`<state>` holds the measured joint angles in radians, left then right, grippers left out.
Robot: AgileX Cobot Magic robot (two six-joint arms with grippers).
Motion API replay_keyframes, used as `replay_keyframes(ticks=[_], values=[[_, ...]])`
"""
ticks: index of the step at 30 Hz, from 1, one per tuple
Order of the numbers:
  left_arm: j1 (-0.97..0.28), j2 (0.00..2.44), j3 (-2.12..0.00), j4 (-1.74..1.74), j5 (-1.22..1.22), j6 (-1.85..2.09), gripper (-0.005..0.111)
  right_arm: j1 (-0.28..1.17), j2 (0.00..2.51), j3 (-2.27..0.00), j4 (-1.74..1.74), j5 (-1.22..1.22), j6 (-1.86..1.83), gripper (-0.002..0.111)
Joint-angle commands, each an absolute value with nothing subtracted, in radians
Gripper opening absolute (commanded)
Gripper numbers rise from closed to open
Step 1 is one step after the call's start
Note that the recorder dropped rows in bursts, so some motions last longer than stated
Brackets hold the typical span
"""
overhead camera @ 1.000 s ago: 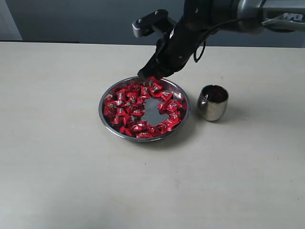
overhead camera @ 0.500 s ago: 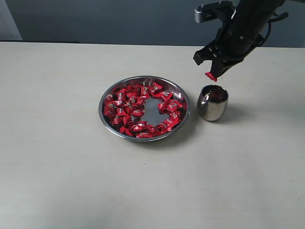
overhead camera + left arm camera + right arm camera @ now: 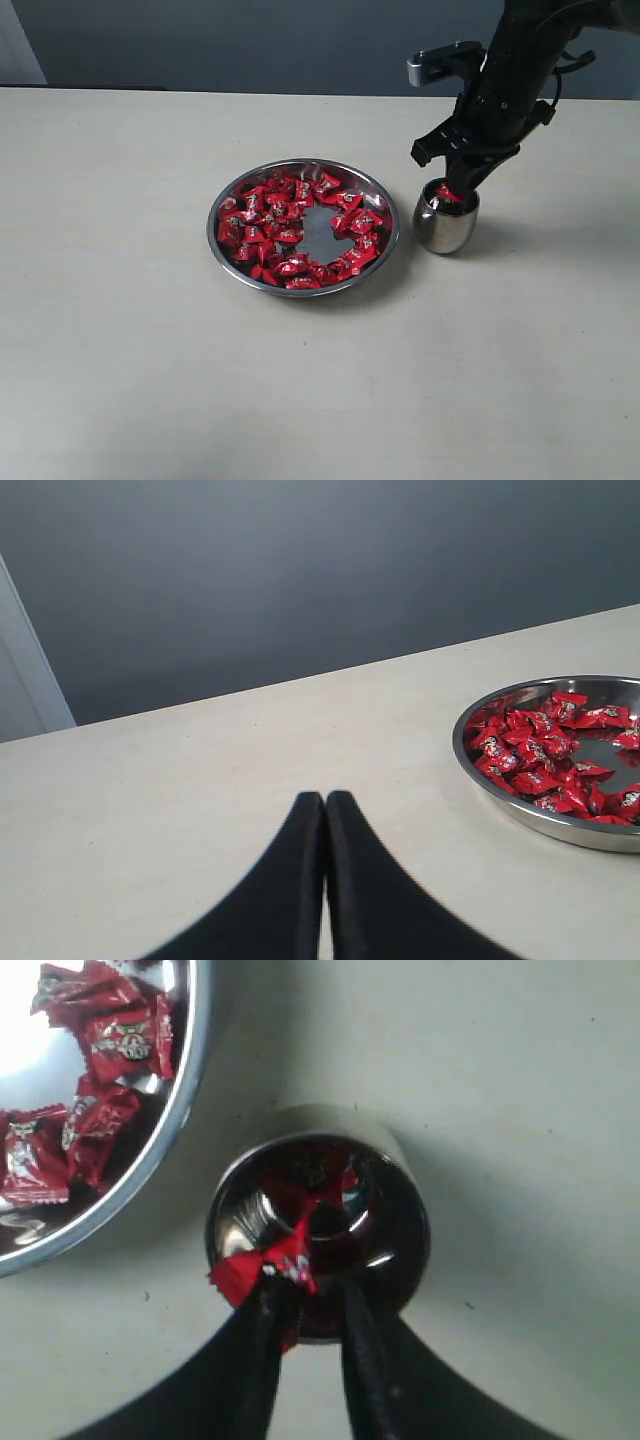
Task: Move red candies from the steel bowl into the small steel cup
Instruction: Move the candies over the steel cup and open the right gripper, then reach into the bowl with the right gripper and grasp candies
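Fingers of the right gripper are seen slightly parted over the small steel cup, with one red candy lying against one finger at the cup's rim. Other red candies are heaped in the steel bowl beside it. The left gripper is pressed closed, empty.

desk: steel bowl mid-desk; small steel cup just right of it, apart | in bowl: red candies ringing the middle | right tool above cup mouth, candy at its tips
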<state>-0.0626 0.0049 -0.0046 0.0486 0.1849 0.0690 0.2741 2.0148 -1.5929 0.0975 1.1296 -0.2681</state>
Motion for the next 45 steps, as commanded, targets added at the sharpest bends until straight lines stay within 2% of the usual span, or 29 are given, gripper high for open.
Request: replay_keyframes(ticks=[1,8,12,20,28,37,45], values=[[-0.062,0.0,0.0,0.046,0.179,0.067,0.002,0.269,2.015,-1.59,0.073,1.11,-0.27,0.046],[-0.062,0.0,0.0,0.046,0.181,0.067,0.002,0.271,2.015,-1.59,0.099,1.08,-0.268,0.047],[-0.062,0.0,0.0,0.046,0.181,0.067,0.002,0.299,2.015,-1.59,0.312,1.04,-0.336,0.047],[-0.062,0.0,0.0,0.046,0.181,0.067,0.002,0.467,2.039,-1.59,0.428,0.867,-0.454,0.047],[-0.062,0.0,0.0,0.046,0.181,0.067,0.002,0.582,2.127,-1.59,0.433,0.89,-0.452,0.047],[-0.062,0.0,0.0,0.046,0.181,0.067,0.002,0.601,2.174,-1.59,0.458,0.934,-0.448,0.047],[-0.062,0.0,0.0,0.046,0.181,0.067,0.002,0.601,2.18,-1.59,0.454,0.859,-0.448,0.047]])
